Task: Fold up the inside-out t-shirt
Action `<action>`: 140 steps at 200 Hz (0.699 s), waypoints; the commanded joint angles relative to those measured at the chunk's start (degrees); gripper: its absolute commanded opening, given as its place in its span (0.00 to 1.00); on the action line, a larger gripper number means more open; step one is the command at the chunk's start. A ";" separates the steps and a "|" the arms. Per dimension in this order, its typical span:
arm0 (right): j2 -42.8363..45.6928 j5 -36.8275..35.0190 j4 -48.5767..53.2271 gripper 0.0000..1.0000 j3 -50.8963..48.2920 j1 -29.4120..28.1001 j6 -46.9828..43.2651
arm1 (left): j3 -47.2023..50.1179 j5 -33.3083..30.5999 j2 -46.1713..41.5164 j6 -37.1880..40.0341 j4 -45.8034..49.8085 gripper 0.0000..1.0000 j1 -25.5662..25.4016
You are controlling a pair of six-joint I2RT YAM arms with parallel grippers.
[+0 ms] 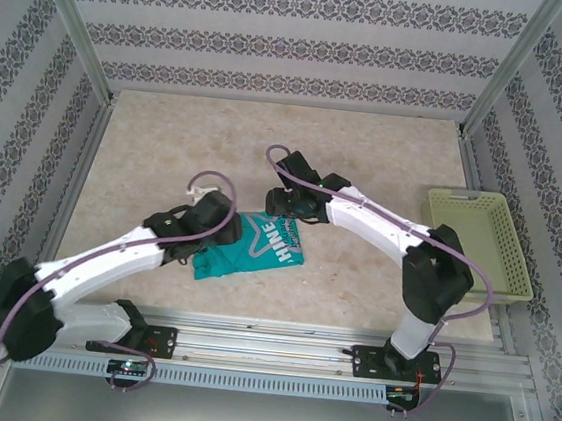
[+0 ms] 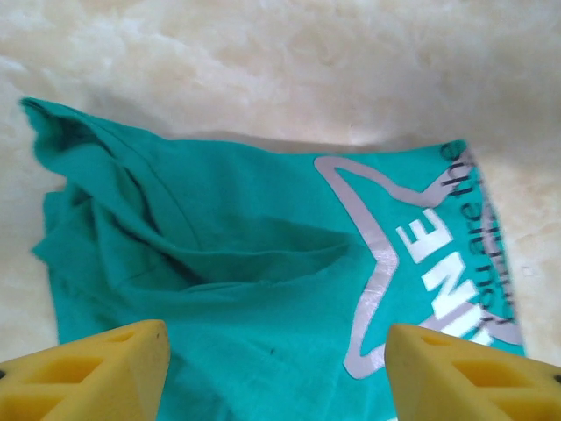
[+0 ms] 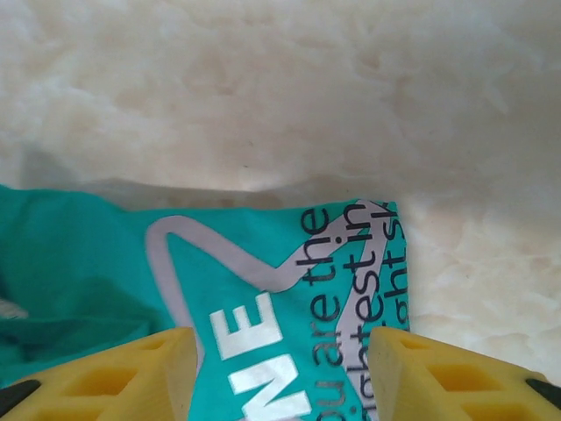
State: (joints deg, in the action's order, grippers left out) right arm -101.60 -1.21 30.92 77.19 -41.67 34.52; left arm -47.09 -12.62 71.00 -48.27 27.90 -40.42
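Top external view: the inside-out t-shirt point(image 1: 254, 248) lies gathered into a compact teal bundle on the table point(image 1: 199, 132), toward the near edge, between the 2 arms and well apart from the pale basket point(image 1: 468, 198) at the right. Left wrist view: the left gripper point(image 2: 276, 377) has its 2 yellow fingers point(image 2: 96, 368) spread apart over creased cloth, clamping nothing. Right wrist view: the right gripper point(image 3: 280, 377) likewise stands parted over the printed lettering, clamping nothing.
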 commanded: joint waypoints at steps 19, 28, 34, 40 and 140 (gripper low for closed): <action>-7.00 8.86 -8.14 0.52 0.77 0.27 0.05 | -0.80 -4.93 9.33 -1.74 2.23 0.63 -0.53; -8.87 8.19 -7.30 0.52 1.56 0.43 0.06 | 0.24 -4.93 9.98 -2.18 1.52 0.60 -0.02; -10.07 7.52 -6.55 0.51 1.86 0.62 0.31 | 1.02 -4.74 10.04 -2.63 1.33 0.57 0.36; -10.89 6.84 -6.07 0.51 1.84 0.87 0.86 | 2.18 -4.50 9.82 -3.04 0.84 0.53 0.72; 3.02 0.46 -17.80 0.29 -27.28 4.76 16.98 | 8.03 9.34 10.83 5.46 -18.19 0.14 9.96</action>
State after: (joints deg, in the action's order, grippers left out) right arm -103.59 2.20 14.96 59.16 -36.84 43.77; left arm -34.74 -10.92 75.72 -48.75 19.49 -33.56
